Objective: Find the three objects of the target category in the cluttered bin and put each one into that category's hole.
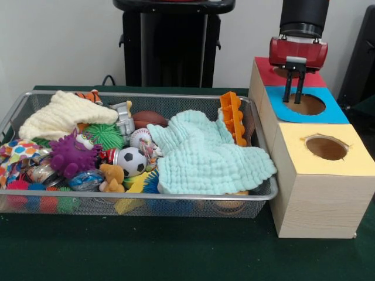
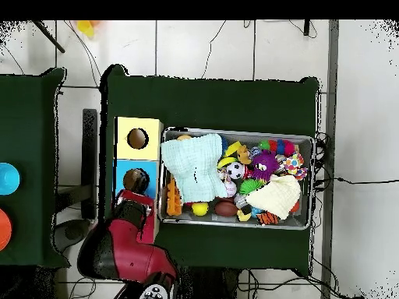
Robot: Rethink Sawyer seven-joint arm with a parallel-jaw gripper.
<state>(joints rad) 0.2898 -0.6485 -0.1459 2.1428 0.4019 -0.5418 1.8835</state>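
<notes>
Your gripper (image 1: 295, 93) hung narrow and empty above the hole (image 1: 305, 104); the basket (image 1: 146, 202) at nine o'clock risked snagging cloths.

Front view: bin (image 1: 176, 98) at table (image 1: 146, 252) centre. Boxes (image 1: 328, 181) touching bin's right side, toward table's right edge. Gripper (image 1: 295, 93) above middle box's hole (image 1: 304, 104). Cloth (image 1: 211, 155) in bin's right half.
</notes>
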